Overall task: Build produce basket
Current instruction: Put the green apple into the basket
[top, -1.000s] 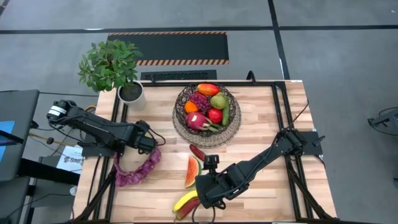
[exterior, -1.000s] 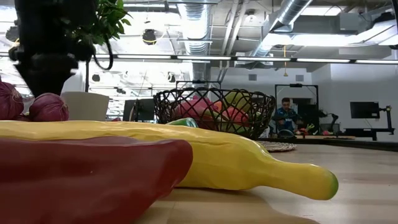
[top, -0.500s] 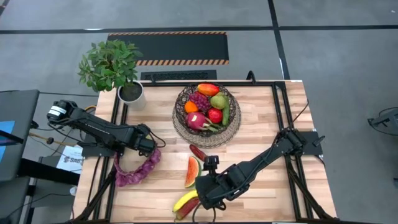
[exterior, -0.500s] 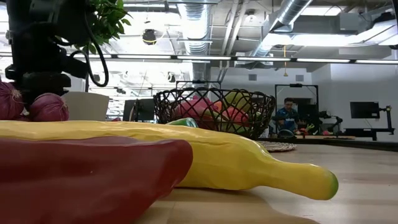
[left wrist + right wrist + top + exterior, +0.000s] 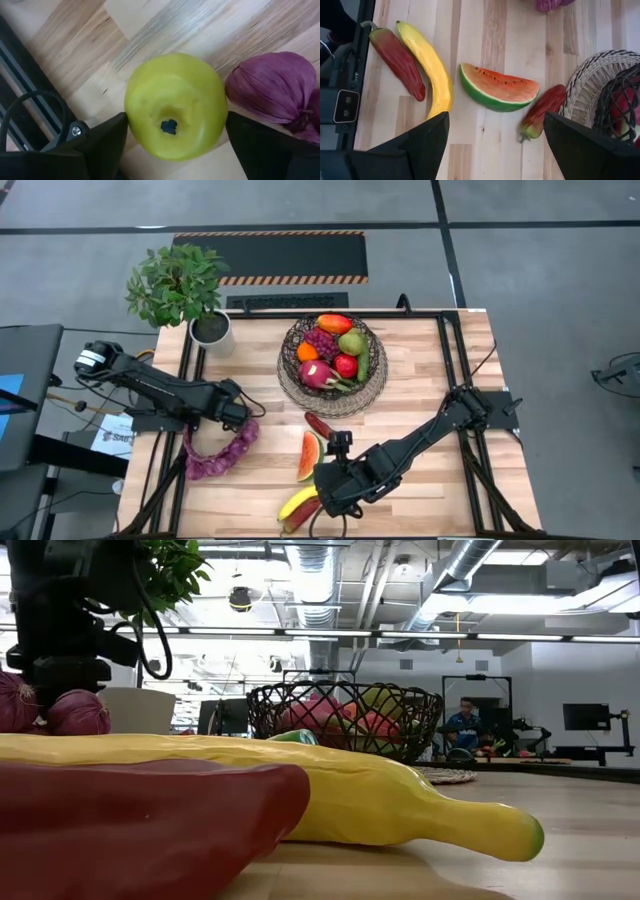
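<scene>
The basket [image 5: 290, 385], dark mesh on a tan wicker base, stands at the table's far middle and holds several toy fruits. My left gripper [image 5: 236, 412] is at the table's left, beside the purple string [image 5: 220, 448], and has the green apple [image 5: 174, 106] between its fingers. My right gripper [image 5: 328, 492] hovers open near the front edge, above the banana [image 5: 427, 65] and a long red pepper [image 5: 395, 60]. The watermelon slice [image 5: 497, 87] and a second red pepper [image 5: 542, 112] lie flat on the wood between there and the basket. My left gripper has the green apple by its two opposite sides [image 5: 131, 107], one finger against each, coming from above and pointing down. The apple's dimpled end faces up at the camera. Whether it still rests on the wood I cannot tell.
A potted plant [image 5: 180, 285] in a white pot [image 5: 212, 330] stands at the table's far left corner. Black frame rails [image 5: 445, 360] run along both sides of the table. Bare wood lies on the right half. In the low view a person [image 5: 460, 725] sits far behind the table.
In the low view my left gripper has come down a little beside the purple string and is still moving. The produce on the table has kept its place.
</scene>
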Controlling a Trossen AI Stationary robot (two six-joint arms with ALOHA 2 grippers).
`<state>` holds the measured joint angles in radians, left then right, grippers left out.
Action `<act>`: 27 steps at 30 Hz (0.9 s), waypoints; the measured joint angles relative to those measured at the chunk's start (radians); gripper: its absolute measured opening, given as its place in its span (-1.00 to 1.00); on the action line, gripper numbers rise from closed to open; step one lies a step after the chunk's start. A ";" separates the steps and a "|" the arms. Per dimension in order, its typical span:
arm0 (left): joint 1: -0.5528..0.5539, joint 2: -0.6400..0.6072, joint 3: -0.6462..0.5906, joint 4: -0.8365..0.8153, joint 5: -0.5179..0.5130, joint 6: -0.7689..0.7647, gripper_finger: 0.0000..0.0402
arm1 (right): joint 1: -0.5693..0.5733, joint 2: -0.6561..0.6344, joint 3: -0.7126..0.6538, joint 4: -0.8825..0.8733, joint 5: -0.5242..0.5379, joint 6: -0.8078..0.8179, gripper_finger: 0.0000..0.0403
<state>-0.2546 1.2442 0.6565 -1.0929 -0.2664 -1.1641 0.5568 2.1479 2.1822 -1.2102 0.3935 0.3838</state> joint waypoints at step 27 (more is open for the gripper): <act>-0.107 -0.021 0.279 0.040 -0.202 0.112 0.35 | 0.034 -0.002 0.166 -0.054 0.234 -0.044 0.70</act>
<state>-0.3615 1.2228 0.9359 -1.0533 -0.4684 -1.0521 0.5911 2.1456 2.3480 -1.2647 0.6271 0.3395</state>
